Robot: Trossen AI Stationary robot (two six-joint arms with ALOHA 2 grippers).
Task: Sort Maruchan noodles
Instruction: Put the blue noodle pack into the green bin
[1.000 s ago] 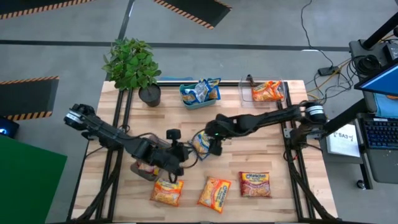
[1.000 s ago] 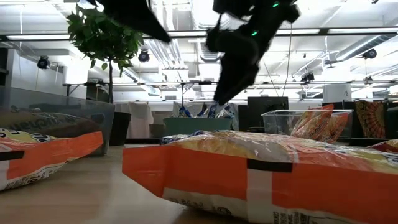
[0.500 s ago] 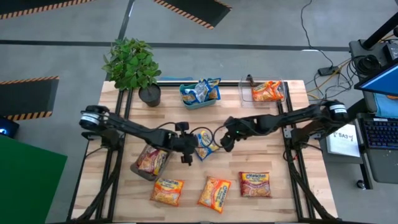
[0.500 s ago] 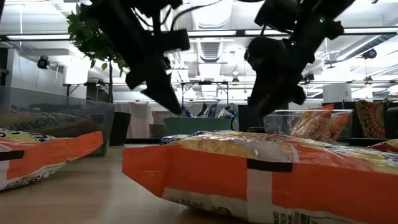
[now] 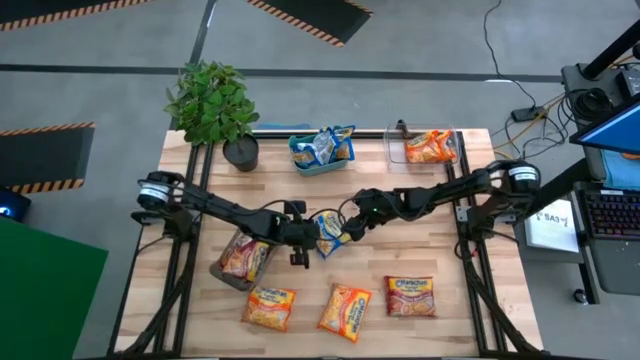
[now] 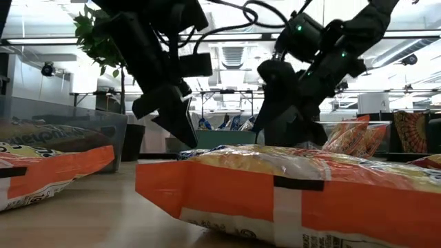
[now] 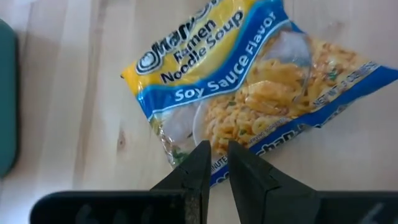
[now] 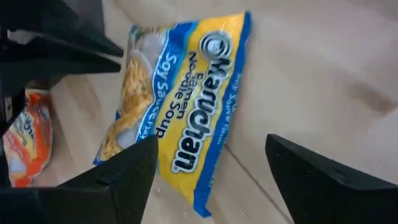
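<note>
A blue-and-yellow Maruchan noodles packet [image 5: 330, 233] lies flat on the wooden table's middle [image 7: 249, 93]. My left gripper [image 5: 311, 236] is shut, its fingertips [image 7: 205, 155] at the packet's blue edge on the left side. My right gripper [image 5: 349, 227] hovers open at the packet's right side. In the right wrist view its two fingers stand wide apart, with the packet [image 8: 180, 106] showing between them. Two orange packets [image 5: 270, 306] [image 5: 345, 310] and a red one [image 5: 410, 297] lie near the front edge. My left gripper comes slanting down from the table's left, and its shut fingertips overlap the packet's blue edge [image 7: 249, 163]. I cannot tell whether they touch it. The packet lies flat on the table.
A teal tray [image 5: 300, 160] with blue packets stands at the far middle, and a clear bin [image 5: 400, 150] with an orange packet at the far right. Another clear bin [image 5: 222, 272] with red packets sits at the near left. A potted plant [image 5: 212, 105] stands at the far left.
My right gripper has come down beside the blue packet, rolled its wrist and opened wider. The packet lies flat on the table's middle. My left gripper has come down over the table's middle to the packet's left edge, staying shut.
</note>
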